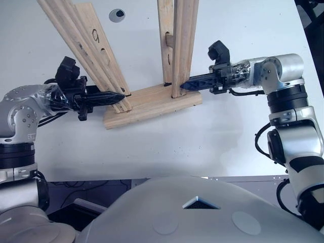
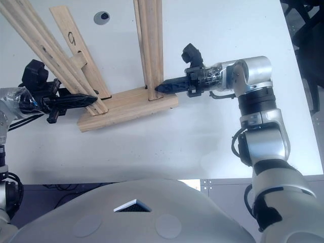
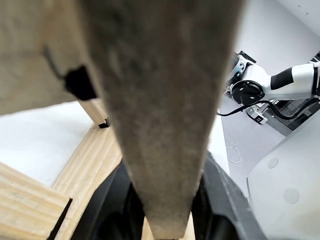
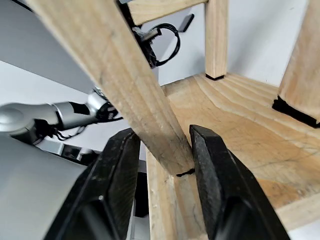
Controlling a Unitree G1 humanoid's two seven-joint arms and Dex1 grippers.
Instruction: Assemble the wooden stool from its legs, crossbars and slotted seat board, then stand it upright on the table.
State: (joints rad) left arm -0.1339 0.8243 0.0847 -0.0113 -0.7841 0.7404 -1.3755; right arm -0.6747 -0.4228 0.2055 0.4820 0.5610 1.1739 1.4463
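The wooden stool is held upside down above the white table point(image 1: 228, 131), its slotted seat board point(image 1: 152, 104) flat and its legs pointing up and away. My left gripper point(image 1: 119, 96) is shut on the left leg point(image 1: 88, 45) just above the seat; the wrist view has that leg point(image 3: 160, 100) between the black fingers point(image 3: 107, 210). At the base of the right leg point(image 1: 182, 40) my right gripper point(image 1: 185, 85) is shut, one finger on each side of the wood point(image 4: 115, 65) where it enters the board point(image 4: 235, 120). A short crossbar point(image 1: 170, 40) joins the right pair of legs.
A round cable hole point(image 1: 117, 14) sits in the table behind the stool. Bare table stretches in front of the seat board and to the right. The table's near edge point(image 1: 167, 178) runs just below the arms.
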